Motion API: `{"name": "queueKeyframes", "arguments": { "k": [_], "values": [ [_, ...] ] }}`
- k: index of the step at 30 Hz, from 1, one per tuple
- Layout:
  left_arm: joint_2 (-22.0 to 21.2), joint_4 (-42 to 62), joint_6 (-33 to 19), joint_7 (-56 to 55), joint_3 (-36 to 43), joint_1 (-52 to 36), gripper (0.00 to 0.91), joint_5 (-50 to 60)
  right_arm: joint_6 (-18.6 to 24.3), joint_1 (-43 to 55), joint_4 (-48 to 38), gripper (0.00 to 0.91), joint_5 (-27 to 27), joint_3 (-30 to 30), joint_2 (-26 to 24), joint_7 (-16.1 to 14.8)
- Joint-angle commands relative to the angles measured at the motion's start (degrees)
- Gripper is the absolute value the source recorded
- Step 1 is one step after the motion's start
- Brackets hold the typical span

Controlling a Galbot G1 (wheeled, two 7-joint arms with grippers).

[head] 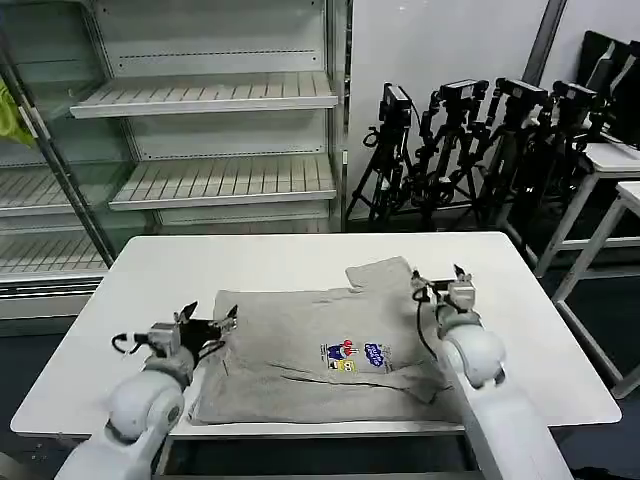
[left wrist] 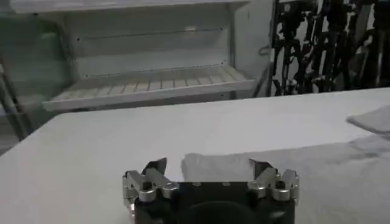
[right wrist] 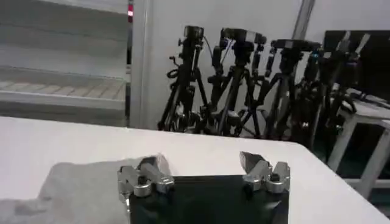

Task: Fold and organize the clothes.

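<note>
Left gripper [head: 212, 322] spread, empty, hovering at left edge of grey shirt [head: 320, 345]; right gripper [head: 437, 284] spread too, empty, at shirt's right side near far sleeve.

Risk, as judgement: jaws closing above fabric pinch nothing; uneven grasp by two arms drags shirt askew or off near edge of white table [head: 280, 258]; pinching several layers spoils fold.

Shirt: light grey, soft, lying flat mid-table, small multicoloured chest print [head: 357, 356] up, one sleeve flipped toward far side, mild wrinkles.
</note>
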Motion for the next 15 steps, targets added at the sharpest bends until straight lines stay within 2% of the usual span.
{"name": "queueKeyframes", "arguments": {
  "k": [1, 9, 15],
  "values": [
    [0.12, 13.76, 0.0, 0.53, 8.88, -13.83, 0.907, -1.17, 0.18, 13.49, -18.19, 0.907, -0.7, -2.79, 4.25, -0.26],
    [-0.56, 18.08, -0.02, 1.41, 9.38, -15.01, 0.907, -1.36, 0.87, 15.19, -24.18, 0.907, -1.92, -3.6, 7.8, 0.09],
    [-0.72, 18.81, 0.04, 1.27, 9.16, -14.68, 0.907, -3.98, 0.57, 14.56, -25.94, 0.907, -2.34, -2.98, 8.53, 0.31]
  ]
}}
